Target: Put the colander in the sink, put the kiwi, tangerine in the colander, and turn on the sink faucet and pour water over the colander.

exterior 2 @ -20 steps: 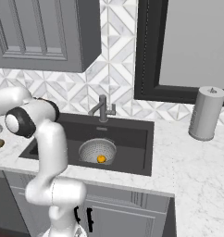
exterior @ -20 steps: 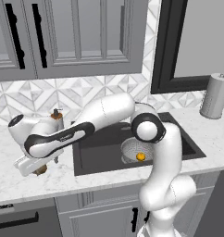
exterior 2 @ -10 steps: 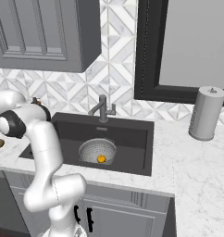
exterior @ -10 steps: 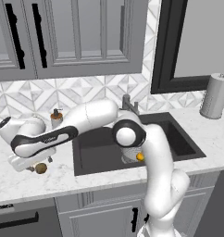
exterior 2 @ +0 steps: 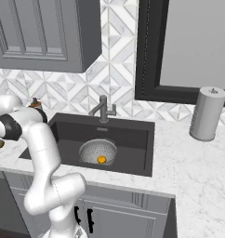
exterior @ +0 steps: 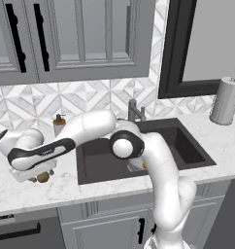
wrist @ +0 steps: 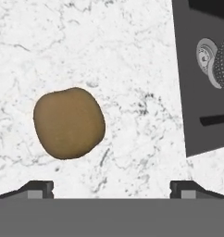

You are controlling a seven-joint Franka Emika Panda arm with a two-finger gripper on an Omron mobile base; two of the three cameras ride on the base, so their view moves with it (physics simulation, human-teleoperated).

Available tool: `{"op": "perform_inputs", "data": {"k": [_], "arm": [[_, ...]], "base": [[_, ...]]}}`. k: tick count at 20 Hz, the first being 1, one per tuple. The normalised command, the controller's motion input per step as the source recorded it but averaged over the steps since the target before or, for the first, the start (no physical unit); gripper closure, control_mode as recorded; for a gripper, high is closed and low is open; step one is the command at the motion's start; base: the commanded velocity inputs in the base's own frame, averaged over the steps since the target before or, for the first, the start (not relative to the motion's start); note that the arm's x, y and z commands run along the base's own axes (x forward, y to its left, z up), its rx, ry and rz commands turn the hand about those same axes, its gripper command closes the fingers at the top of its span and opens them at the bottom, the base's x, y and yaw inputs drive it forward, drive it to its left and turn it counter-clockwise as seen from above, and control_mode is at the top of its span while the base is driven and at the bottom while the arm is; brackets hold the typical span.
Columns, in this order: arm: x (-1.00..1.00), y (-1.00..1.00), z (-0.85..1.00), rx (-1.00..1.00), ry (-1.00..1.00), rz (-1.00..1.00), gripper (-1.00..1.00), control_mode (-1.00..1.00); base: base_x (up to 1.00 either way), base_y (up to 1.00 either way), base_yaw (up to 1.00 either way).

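In the left base view the gripper (exterior: pixel 36 176) hangs over the kiwi (exterior: pixel 42 177) on the counter (exterior: pixel 22 192) left of the sink (exterior: pixel 187 146). The right base view shows the tangerine (exterior 2: pixel 101 159) inside the colander (exterior 2: pixel 97 151) in the sink. In the hand view the fingertips (wrist: pixel 40 189) stand spread wide, the kiwi ahead of them on the marble, toward the left finger, untouched.

Bare marble counter (wrist: pixel 132 55) all around the kiwi (wrist: pixel 69 122), nothing crowding it. Gripper (wrist: pixel 112 187) fingers are spread wide. Soap dispenser (exterior: pixel 58 124) sits behind by the wall, sink (wrist: pixel 202 134) edge off to one side.
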Motion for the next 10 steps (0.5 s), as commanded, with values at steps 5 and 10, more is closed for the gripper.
{"op": "perform_inputs", "data": {"k": [5, 10], "arm": [[0.20, -0.01, -0.13, 0.02, -0.14, -0.02, -1.00, -1.00], [0.16, 0.00, -0.22, 0.00, -0.09, 0.00, -1.00, -1.00]], "base": [[0.00, 0.00, 0.00], [0.00, 0.00, 0.00]]}}
